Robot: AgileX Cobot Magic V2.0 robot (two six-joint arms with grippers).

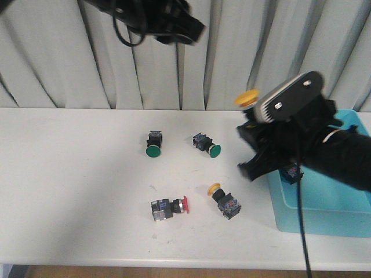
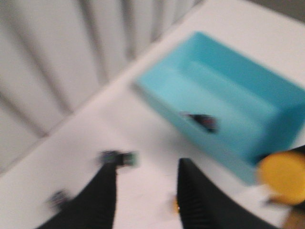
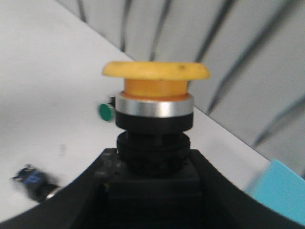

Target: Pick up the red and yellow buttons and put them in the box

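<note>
The right gripper (image 1: 250, 124) clamped a yellow button (image 1: 247, 97) above the box's (image 1: 324, 214) left wall, near the counter's right edge. The left gripper (image 2: 145, 191) hung high, fingers apart.

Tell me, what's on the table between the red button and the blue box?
A yellow button lies on its side between the red button and the box, shown in the front view.

Right hand (image 3: 152, 191) clamped on a yellow button (image 3: 155, 93), raised just beside the box's (image 1: 324, 202) near-left corner. Left hand (image 2: 145, 200) parted, holding nothing, lifted high, well apart from the box.
</note>
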